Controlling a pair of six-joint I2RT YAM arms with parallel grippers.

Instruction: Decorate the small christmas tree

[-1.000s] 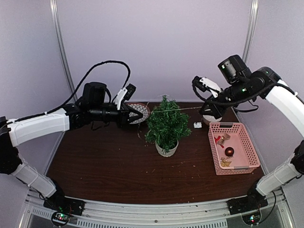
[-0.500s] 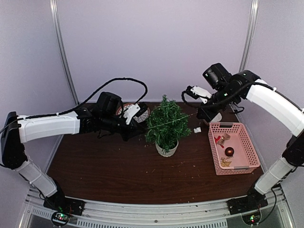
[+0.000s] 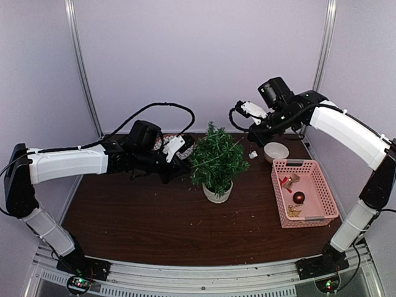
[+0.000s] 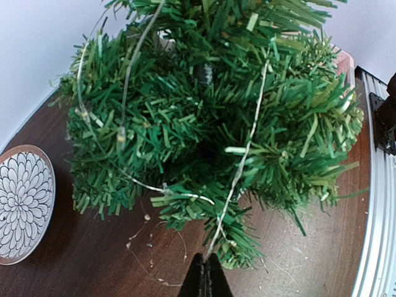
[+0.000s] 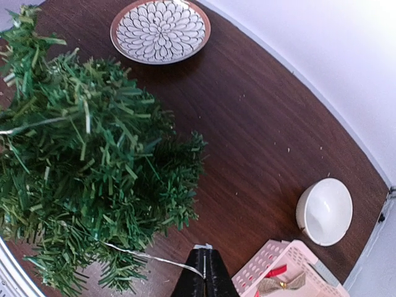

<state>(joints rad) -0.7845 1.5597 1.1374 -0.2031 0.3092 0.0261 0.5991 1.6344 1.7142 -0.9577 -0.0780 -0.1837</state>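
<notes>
The small christmas tree (image 3: 216, 159) stands upright in its white pot (image 3: 216, 195) at mid-table. A thin silver light wire (image 4: 245, 158) is draped over its branches. My left gripper (image 3: 184, 163) is just left of the tree, low down, shut on one end of the wire; the left wrist view shows the closed tips (image 4: 205, 255) pinching it. My right gripper (image 3: 252, 132) is up at the tree's back right, shut on the other part of the wire (image 5: 148, 255), with its tips (image 5: 203, 250) closed. The tree fills the left of the right wrist view (image 5: 86, 167).
A pink basket (image 3: 322, 185) at the right holds a brown ball (image 3: 299, 197), a red bow and gold pieces. A white bowl (image 3: 276, 151) lies behind it, and a small white box (image 3: 253, 154) hangs on the wire below my right gripper. A patterned plate (image 3: 164, 143) sits back left, partly hidden by my left arm.
My left gripper has moved down, close to the tree. My right gripper has moved left and back towards the tree, drawing the wire across the branches.
</notes>
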